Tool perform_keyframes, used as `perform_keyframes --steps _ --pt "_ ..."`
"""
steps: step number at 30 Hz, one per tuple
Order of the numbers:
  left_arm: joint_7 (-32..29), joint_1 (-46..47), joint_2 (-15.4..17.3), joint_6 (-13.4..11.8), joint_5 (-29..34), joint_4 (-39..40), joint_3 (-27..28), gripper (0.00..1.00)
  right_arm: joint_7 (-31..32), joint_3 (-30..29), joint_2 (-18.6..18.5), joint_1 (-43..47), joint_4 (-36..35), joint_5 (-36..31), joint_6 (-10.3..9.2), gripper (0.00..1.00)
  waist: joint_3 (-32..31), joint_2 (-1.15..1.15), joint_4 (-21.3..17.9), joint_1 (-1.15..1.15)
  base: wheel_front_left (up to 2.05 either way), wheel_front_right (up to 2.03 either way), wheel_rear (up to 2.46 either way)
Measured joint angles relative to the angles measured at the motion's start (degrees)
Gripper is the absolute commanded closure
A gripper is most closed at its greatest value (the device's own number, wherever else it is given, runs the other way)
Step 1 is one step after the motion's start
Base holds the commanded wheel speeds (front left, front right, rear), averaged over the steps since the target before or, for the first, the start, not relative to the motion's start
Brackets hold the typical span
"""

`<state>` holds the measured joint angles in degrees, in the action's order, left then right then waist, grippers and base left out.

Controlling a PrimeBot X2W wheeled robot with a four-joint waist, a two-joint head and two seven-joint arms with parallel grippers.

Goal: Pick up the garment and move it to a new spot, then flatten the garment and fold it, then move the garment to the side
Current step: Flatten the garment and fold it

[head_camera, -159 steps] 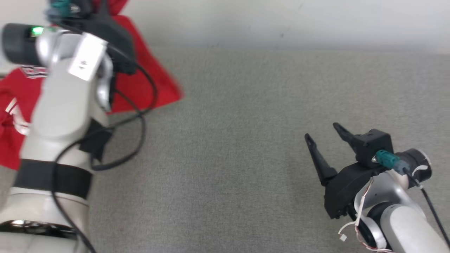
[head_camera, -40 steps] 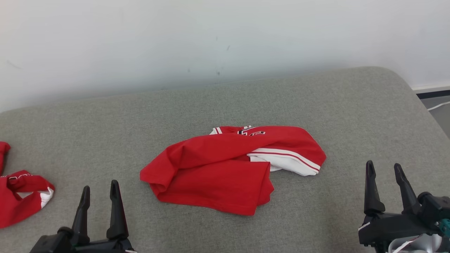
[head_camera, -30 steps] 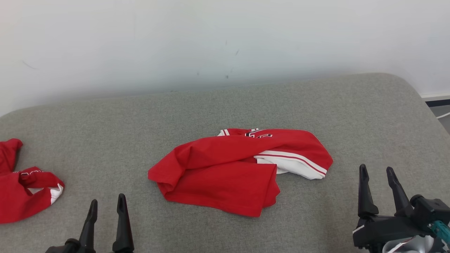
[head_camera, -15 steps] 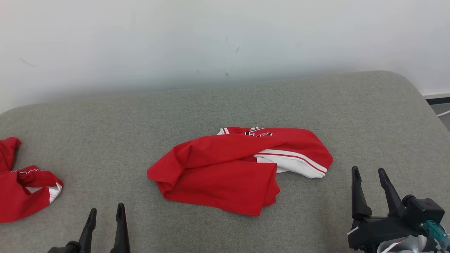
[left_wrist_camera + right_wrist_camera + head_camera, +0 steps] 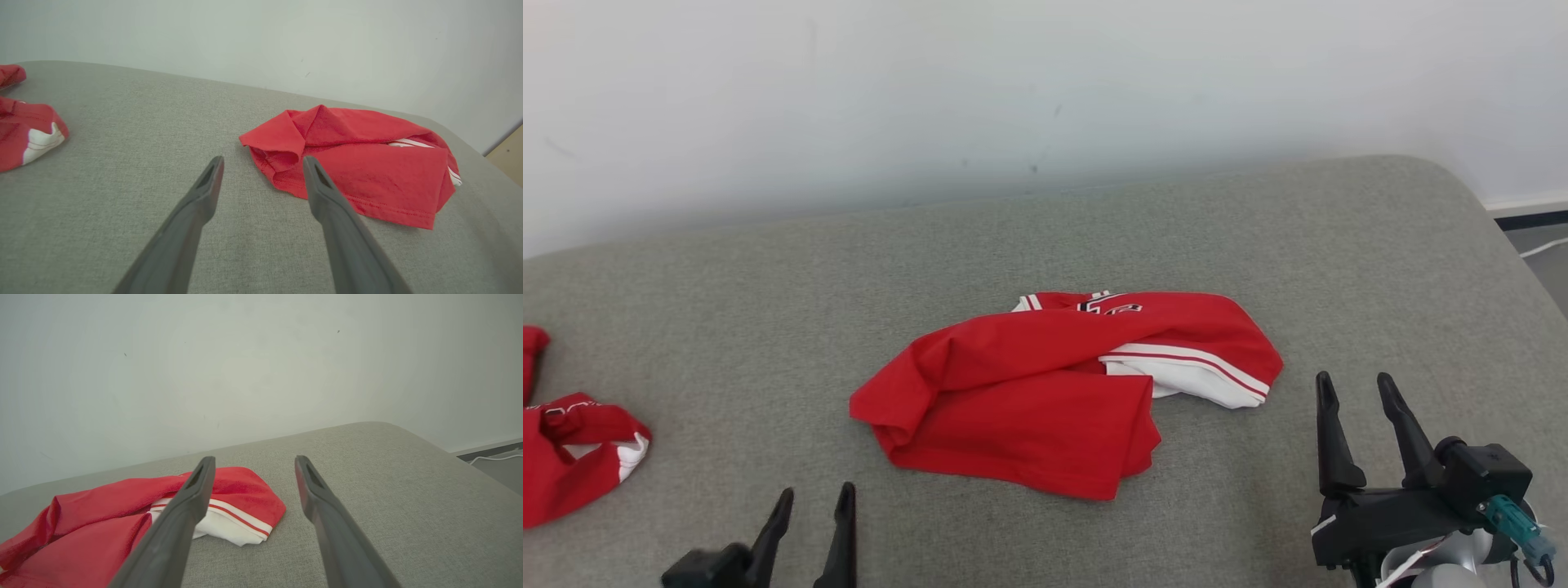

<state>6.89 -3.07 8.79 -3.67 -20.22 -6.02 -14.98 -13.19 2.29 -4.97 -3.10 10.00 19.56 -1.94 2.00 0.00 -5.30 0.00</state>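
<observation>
two grippers sit low at the near edge of a grey padded surface (image 5: 1258, 245), one on each side of the garment (image 5: 1021, 408), and neither holds anything. the left gripper (image 5: 817, 490) has its pincer spread wide, with only bare cushion between the fingers. the right gripper (image 5: 1353, 378) is just as wide and just as empty.

the garment lies in the middle of the surface, apart from both grippers, crumpled into a loose red heap. a broad panel is folded over itself nearest the robot, and a white striped sleeve (image 5: 1201, 380) pokes out at the right end. that spot looks useful to me, since the middle leaves bare cushion all round for spreading the cloth.

the flanking stance makes sense for the same reason. in the left wrist view the fingers aim at the folded left corner. in the right wrist view the white striped sleeve shows just behind one finger, so each arm has its own end to take.

i judge the flattening not yet done, as the layers overlap and no hem lies straight. a second red garment (image 5: 572, 457) is bunched at the far left edge, apart from the left gripper. it looks like a separate item, best kept clear of. soft cloth like this will likely drag and bunch if only one end is pulled.
</observation>
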Motion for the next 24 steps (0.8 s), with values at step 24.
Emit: perform_keyframes --steps 24 --pt "-15.0 16.3 -2.4 -0.5 -3.3 -17.3 1.1 0.0 -0.5 1.3 0.3 -2.0 2.5 -0.6 0.93 0.0 2.6 0.0 -8.8 0.0 0.0 0.0 0.0"
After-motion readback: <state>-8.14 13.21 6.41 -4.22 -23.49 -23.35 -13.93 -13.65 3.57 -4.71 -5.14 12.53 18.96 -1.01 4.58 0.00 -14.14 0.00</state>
